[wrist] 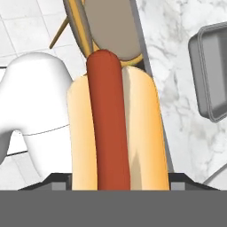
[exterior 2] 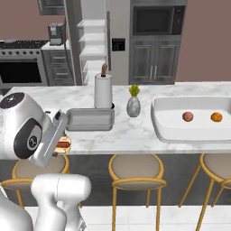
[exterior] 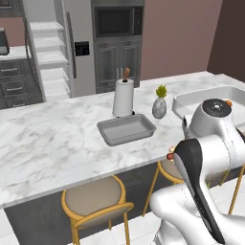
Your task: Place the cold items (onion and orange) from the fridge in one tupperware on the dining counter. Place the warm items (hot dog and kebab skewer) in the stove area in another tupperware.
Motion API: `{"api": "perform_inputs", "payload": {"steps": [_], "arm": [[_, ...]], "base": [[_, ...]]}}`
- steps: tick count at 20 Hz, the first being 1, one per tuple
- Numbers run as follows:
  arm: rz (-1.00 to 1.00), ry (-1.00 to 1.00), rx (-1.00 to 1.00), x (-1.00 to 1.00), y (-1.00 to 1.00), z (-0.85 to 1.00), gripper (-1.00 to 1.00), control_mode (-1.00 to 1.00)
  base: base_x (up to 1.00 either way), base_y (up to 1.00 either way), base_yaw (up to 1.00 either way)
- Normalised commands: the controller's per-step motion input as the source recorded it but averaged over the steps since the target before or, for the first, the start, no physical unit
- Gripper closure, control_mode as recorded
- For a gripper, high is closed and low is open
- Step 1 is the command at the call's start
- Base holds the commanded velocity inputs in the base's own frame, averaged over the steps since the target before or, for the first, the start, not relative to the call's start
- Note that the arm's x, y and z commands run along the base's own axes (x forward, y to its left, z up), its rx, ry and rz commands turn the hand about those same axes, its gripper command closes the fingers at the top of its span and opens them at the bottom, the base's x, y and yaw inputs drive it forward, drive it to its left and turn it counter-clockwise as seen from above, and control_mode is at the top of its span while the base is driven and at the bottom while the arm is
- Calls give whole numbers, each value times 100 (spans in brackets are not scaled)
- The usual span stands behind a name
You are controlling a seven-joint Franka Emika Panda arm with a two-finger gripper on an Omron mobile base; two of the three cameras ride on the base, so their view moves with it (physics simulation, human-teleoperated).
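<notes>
- Hand view: the hot dog (wrist: 117,128) stands close before the camera, its red sausage running lengthwise between the two halves of the bun; its lower end goes down between the dark finger tips (wrist: 60,179), so the gripper (wrist: 119,179) is clamped on it with the jaws fairly wide.
- Beyond it in this view lie a stool seat (wrist: 111,26), the marble counter edge (wrist: 177,88) and one corner of the grey tupperware (wrist: 213,75), off to one side and apart from the hot dog.
- Right base view: the gripper (exterior 2: 61,143) is at the near counter edge, short of the grey tupperware (exterior 2: 90,119); a small part of the hot dog (exterior 2: 64,144) shows beside the hand, the rest hidden by the arm.
- This view alone also gives the white tupperware (exterior 2: 167,133) with the onion (exterior 2: 187,117) and the orange (exterior 2: 216,117) in it, well apart from the hand.
- Left base view: the grey tupperware (exterior: 126,129) lies by the paper towel roll (exterior: 123,97) and the small vase (exterior: 159,107); the arm covers most of the white tupperware (exterior: 191,98), and the hot dog (exterior: 170,155) is a hardly readable speck at the arm's edge.
</notes>
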Motion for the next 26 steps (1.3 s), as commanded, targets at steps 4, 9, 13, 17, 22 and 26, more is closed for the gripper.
{"api": "perform_inputs", "payload": {"steps": [4, 9, 13, 17, 22, 26], "arm": [[2, -8, 20, 54, -2, 6, 100, -100], [5, -8, 15, 80, 4, 24, 100, -100], [0, 3, 0, 91, 28, 44, 100, -100], [0, 11, 0, 99, 0, 14, 100, -100], [1, 20, 0, 100, 0, -11, 100, -100], [3, 17, 0, 100, 20, -45, 100, -100]], "base": [[0, 0, 0], [0, 0, 0], [0, 0, 0], [0, 0, 0], [0, 0, 0], [0, 0, 0]]}}
